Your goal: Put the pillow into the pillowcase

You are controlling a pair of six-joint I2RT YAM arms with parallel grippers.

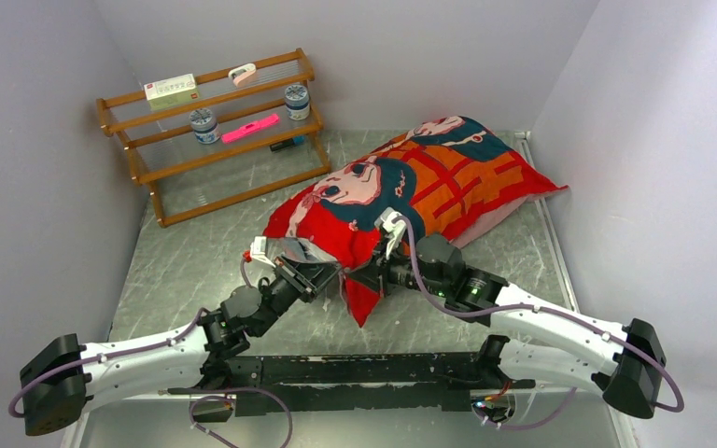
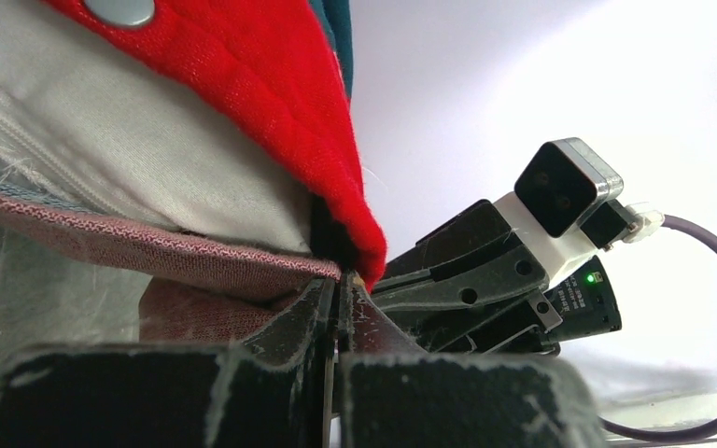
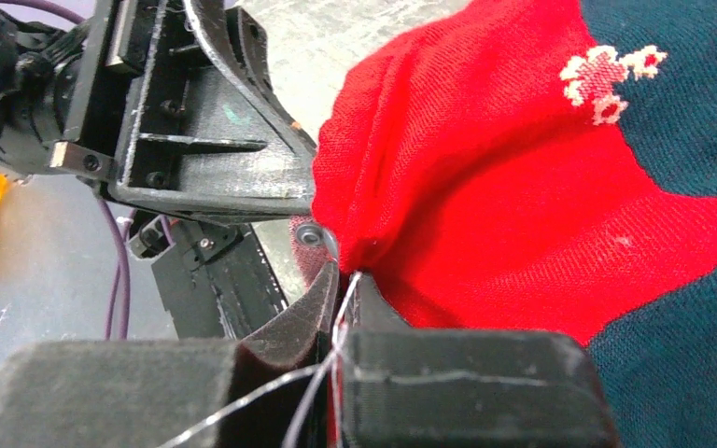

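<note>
Your left pincer (image 2: 336,289) and right pincer (image 3: 341,285) both clamped on the pillowcase (image 1: 429,177) hem, pillow (image 2: 149,159) inside just beyond them, grey marbled table (image 1: 196,252) beneath, pale walls (image 1: 47,140), wooden rack (image 1: 210,131) far left, its box label (image 1: 170,89) unreadable.

pillow (image 2: 149,159) inside pillowcase (image 1: 429,177), ctr-right on table (image 1: 196,261); rack (image 1: 215,131) at back l, behind it.

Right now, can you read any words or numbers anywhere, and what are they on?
Nothing can be read.
White box on the wooden rack: print too small.
Left jar and right jar: labels too small.
Black part with green light: tiny print, blurred.
Pillowcase: pictures only, no words.
</note>
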